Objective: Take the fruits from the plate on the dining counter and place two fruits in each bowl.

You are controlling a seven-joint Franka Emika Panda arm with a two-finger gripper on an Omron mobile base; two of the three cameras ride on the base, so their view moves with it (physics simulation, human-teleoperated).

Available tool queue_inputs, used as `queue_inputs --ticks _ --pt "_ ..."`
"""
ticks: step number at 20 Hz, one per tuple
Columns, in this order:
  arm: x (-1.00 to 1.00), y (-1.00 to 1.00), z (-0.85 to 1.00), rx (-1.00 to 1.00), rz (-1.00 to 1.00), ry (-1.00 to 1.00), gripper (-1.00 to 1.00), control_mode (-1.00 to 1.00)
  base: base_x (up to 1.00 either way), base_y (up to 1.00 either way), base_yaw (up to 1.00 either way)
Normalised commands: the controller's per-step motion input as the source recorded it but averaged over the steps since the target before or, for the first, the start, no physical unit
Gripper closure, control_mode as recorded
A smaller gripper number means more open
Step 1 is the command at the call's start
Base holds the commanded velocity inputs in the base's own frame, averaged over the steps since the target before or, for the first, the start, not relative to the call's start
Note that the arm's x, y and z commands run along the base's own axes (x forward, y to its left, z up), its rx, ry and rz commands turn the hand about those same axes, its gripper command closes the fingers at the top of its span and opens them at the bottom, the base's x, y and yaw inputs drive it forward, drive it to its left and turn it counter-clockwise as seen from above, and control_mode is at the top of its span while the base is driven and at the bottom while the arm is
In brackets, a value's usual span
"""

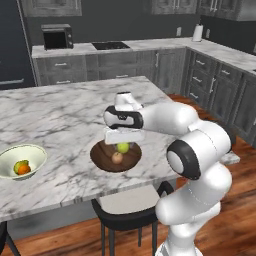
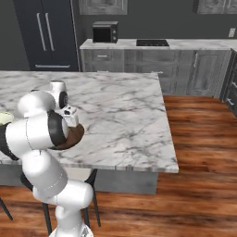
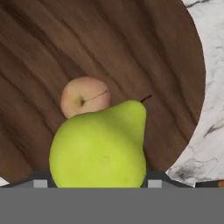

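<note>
Pear (image 3: 99,146), stem end pointing away from the hand, sits clamped in the tool (image 1: 123,145) above the wooden plate (image 3: 131,52).

Background stuff: a black microwave (image 1: 56,36) sits on the back counter (image 1: 150,45) well beyond the gripper, off to its left, with a black cooktop (image 1: 110,45) next to it. A paper towel roll (image 1: 198,33) stands far off to the gripper's right. Dark stool (image 1: 127,210) tucked in below the gripper, wood floor (image 2: 199,152) underneath
</note>
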Motion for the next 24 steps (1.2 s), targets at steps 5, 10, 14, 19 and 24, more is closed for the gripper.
queue_inputs --ticks 5,10,14,19,24 --pt "0.54 0.04 -0.39 -0.04 -0.11 0.03 1.00 -1.00 0.00 0.00 0.00" --pt "0.06 0.12 -0.24 0.00 -0.05 0.00 1.00 -1.00 0.00 0.00 0.00" --pt "0.03 0.21 -0.08 0.00 0.00 0.00 1.00 -1.00 0.00 0.00 0.00" --pt "0.00 0.00 0.00 0.00 0.00 0.00 1.00 -1.00 0.00 0.00 0.00" --pt "0.00 0.00 0.00 0.00 0.00 0.00 -1.00 -1.00 0.00 0.00 0.00"
